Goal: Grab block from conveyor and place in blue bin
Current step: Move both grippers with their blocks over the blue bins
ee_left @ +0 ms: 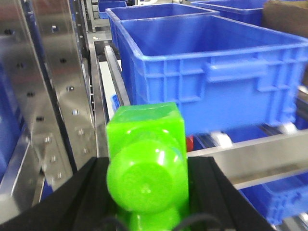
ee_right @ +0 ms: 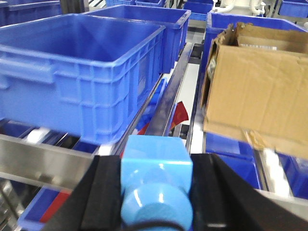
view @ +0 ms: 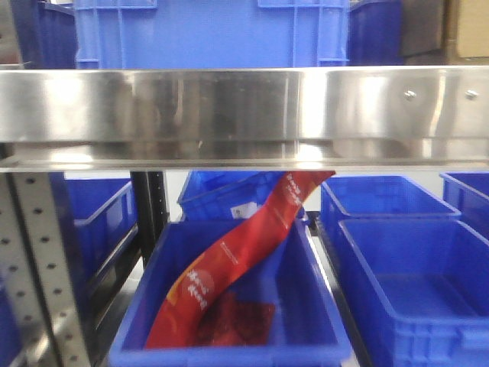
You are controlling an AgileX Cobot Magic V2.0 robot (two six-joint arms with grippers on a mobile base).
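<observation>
The left end effector [ee_left: 149,202] pinches the green block [ee_left: 144,139] before a blue bin [ee_left: 202,72]; the right end effector [ee_right: 156,207] pinches a light-blue block [ee_right: 156,163].

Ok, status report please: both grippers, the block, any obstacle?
Left gripper shut on small bright green plastic brick. Right gripper shut on light blue plastic brick. Steel rail crosses in front of large blue plastic bin.

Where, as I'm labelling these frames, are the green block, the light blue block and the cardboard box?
green block [ee_left: 147,175]: left wrist view, on its round stud.
light blue block [ee_right: 156,161]: right wrist view, on its flat upper face.
cardboard box [ee_right: 255,91]: right wrist view, on its front wall.
</observation>
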